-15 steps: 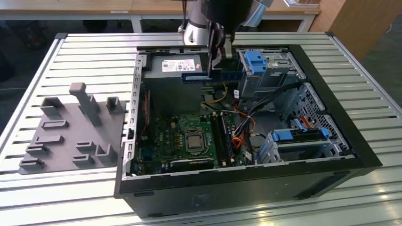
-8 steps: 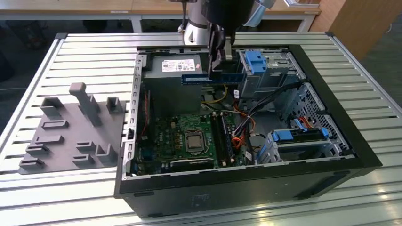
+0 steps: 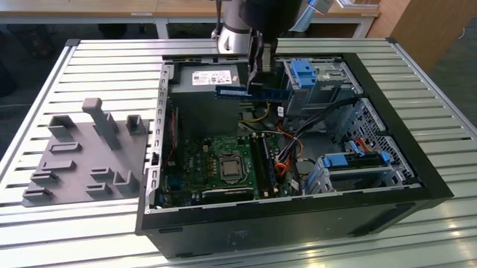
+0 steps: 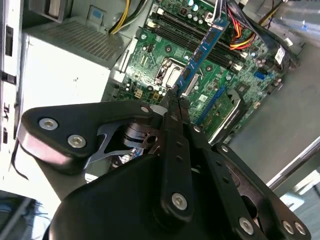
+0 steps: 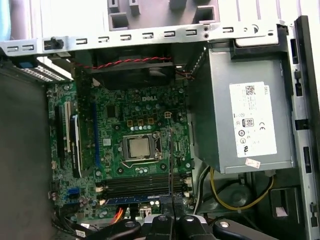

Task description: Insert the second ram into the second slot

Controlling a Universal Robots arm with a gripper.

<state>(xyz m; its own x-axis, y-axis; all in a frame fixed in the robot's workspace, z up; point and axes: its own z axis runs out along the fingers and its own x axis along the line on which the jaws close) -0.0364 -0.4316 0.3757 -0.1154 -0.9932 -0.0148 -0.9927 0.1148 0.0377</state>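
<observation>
Hand (image 3: 256, 85) is pinched onto the ram (image 3: 274, 94) mid-length; looks like a light, stiff, fragile stick, so edges-only grip.

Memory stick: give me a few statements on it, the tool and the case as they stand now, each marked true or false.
1. The tool grips the memory stick. True.
2. The memory stick sits in a slot on the motherboard. False: it hangs in the air above the board, clear of the slots.
3. The gray rack stands on the exterior view's right of the computer case. False: it stands on the exterior view's left of the case.
4. The computer case lies open on the table, its insides showing. True.
</observation>
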